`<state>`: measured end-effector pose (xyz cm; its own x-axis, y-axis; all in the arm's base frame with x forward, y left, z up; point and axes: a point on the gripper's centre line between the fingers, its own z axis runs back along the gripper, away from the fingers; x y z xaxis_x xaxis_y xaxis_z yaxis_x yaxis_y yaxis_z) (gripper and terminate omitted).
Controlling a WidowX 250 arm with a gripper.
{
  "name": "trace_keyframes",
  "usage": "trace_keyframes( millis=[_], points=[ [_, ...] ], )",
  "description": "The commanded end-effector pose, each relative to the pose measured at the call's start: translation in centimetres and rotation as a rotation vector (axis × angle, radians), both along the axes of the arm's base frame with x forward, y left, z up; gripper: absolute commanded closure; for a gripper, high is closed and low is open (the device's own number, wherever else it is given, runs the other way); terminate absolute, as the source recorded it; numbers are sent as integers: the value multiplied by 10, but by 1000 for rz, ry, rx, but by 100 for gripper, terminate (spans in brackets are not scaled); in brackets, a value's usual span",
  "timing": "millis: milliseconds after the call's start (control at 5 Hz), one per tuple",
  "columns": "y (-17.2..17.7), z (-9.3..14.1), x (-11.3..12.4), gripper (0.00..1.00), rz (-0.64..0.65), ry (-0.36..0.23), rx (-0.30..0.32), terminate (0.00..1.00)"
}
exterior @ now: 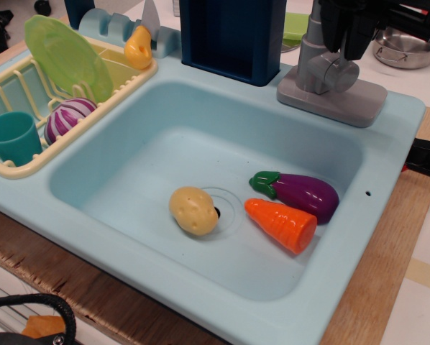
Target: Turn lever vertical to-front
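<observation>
The grey faucet stands at the sink's back right on its flat base plate (355, 102). The lever's short cylindrical knob (339, 72) shows on the side of the upright pipe (312, 43). The slim lever rod above the knob is hidden behind my black gripper (346, 44). The gripper hangs down from the top edge with its fingers (362, 39) around the spot where the rod stands. I cannot tell whether the jaws are closed on the rod.
The light-blue sink (200, 108) holds a potato (194, 210), a carrot (282, 223) and an eggplant (301, 192). A dish rack (28, 169) at the left holds a green plate, a teal cup and a purple onion. A dark blue box (233, 36) stands behind the sink. A metal pot (405, 47) sits at the far right.
</observation>
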<state>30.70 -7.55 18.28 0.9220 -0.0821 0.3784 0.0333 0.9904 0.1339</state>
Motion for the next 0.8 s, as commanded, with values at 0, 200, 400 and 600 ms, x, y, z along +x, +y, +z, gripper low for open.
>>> trace_keyframes(
  millis=[0,200,400,600],
  points=[
    [15,0,-32,100,90,29,-10,0],
    [23,-10,-39,100,125,62,-31,0],
    [27,-21,-47,100,153,94,-62,0],
    [22,-37,-49,100,168,130,-113,0]
  ],
)
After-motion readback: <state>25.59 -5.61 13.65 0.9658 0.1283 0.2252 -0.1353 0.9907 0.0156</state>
